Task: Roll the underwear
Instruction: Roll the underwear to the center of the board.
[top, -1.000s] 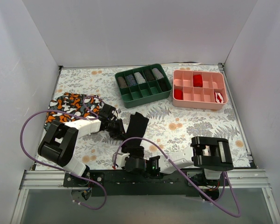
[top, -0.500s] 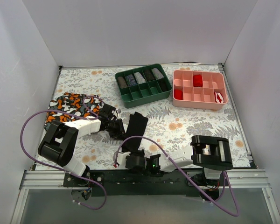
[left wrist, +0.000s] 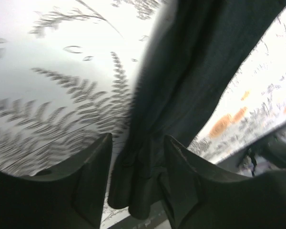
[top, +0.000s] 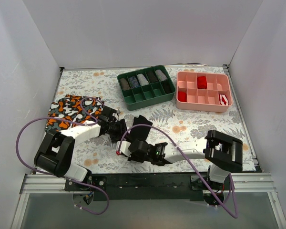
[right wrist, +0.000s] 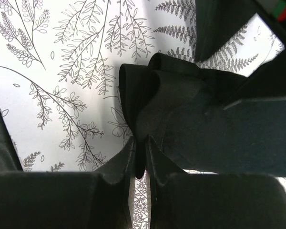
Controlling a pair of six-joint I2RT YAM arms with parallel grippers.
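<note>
At far left of the floral table (top: 200, 136): one camouflage-patterned garment (top: 71, 109), lying flat, well apart from the work and no part of it.

Next rightward: left gripper (top: 117, 130), low over the table on the left flank of the underwear (top: 142, 124). Its wrist view shows the fingers (left wrist: 93, 176) spread, with a bunched edge of black cloth hanging loosely between them and bare table showing beside one finger. No grip is judged here.

Next: right gripper (top: 129, 146), reaching in from the right arm's base to the near end of the same garment. Its wrist view shows the fingertips (right wrist: 128, 152) pressed together on a thick fold of black fabric, which bulges just beyond them.

Next: the underwear itself, a plain black folded strip at table centre, between the two grippers. Long axis runs from the near end, at the right gripper, away toward the trays, leaning slightly right.

Relation of note: the cloth extends ahead of the right pincer. A roll would likely travel from this pinched near end along that axis, so the right arm is the one placed to lead.

Back of the table: green divided tray (top: 133, 101) at the centre, then pink divided tray (top: 203, 107) at the right.
</note>
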